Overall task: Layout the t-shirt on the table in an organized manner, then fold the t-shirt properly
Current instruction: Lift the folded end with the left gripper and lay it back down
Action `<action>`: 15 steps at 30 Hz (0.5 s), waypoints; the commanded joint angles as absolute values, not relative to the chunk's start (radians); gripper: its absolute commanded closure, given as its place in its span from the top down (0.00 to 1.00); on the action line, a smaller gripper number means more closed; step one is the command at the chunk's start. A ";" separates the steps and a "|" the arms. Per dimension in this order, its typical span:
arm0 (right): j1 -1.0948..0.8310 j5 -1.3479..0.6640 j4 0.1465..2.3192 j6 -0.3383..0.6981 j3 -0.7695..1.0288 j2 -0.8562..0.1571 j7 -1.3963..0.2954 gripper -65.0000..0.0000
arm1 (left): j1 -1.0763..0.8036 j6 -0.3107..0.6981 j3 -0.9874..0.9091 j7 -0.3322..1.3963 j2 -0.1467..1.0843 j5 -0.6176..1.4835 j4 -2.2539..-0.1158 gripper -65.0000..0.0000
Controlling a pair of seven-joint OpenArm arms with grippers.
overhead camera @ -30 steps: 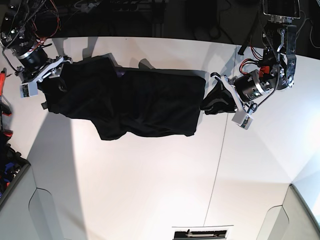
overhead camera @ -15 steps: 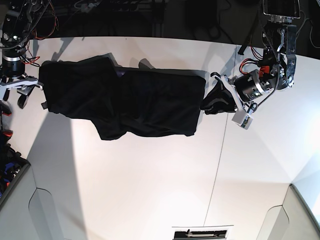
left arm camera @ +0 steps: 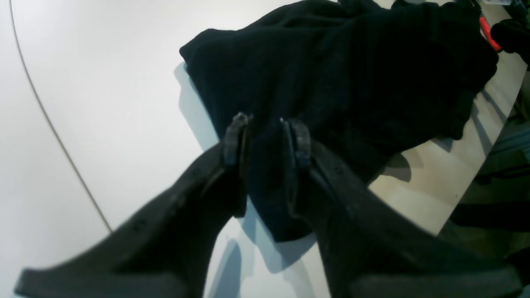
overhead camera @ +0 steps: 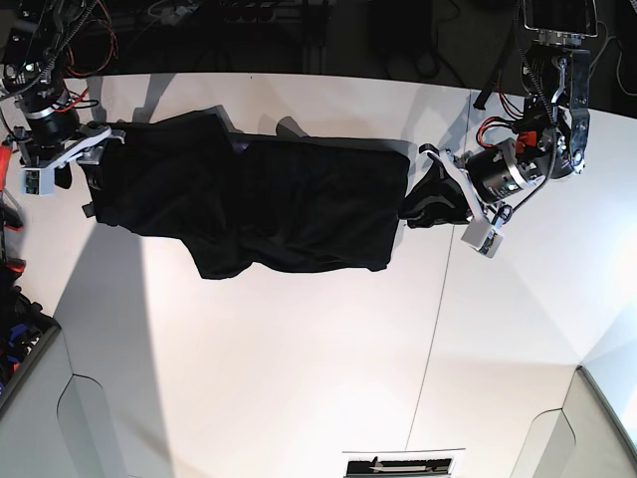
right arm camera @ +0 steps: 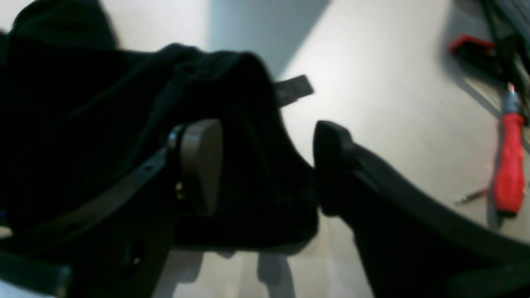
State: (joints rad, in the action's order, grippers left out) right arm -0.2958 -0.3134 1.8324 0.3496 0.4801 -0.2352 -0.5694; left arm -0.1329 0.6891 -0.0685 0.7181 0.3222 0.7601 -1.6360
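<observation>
step in hand appears to be spreading. left gripper [left arm camera: 265,124] stands part open, clamping a fold of the shirt [overhead camera: 269,204]; pull level, away from the seam [overhead camera: 438,299]. right gripper [right arm camera: 265,165]: jaws shut above cloth, grip uncertain. shirt lies beyond the seam on the table [overhead camera: 299,368], long axis crosswise between the 2 arms.

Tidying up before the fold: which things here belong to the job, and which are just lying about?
Belongs to the job:
- black fabric t-shirt
- smooth white tabletop

Just lying about:
- red-handled tool beside the shirt
- dark cables behind the table
</observation>
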 commanded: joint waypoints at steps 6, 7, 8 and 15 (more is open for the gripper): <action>-0.289 -0.336 1.850 0.353 0.487 -0.249 -0.577 0.00 | -0.126 0.698 -0.073 0.705 0.332 0.786 -1.653 0.22; -0.289 -0.359 1.850 0.353 0.487 -0.249 -0.598 0.00 | -0.132 0.698 -0.073 0.712 0.333 0.786 -1.653 0.22; -0.289 -0.384 1.850 0.361 0.487 -0.249 -0.625 0.00 | -0.143 0.698 -0.073 0.726 0.332 0.786 -1.655 0.22; -0.297 -0.598 1.858 0.532 0.487 -0.249 -0.685 0.00 | -0.327 0.698 -0.072 0.752 0.333 0.803 -1.784 0.22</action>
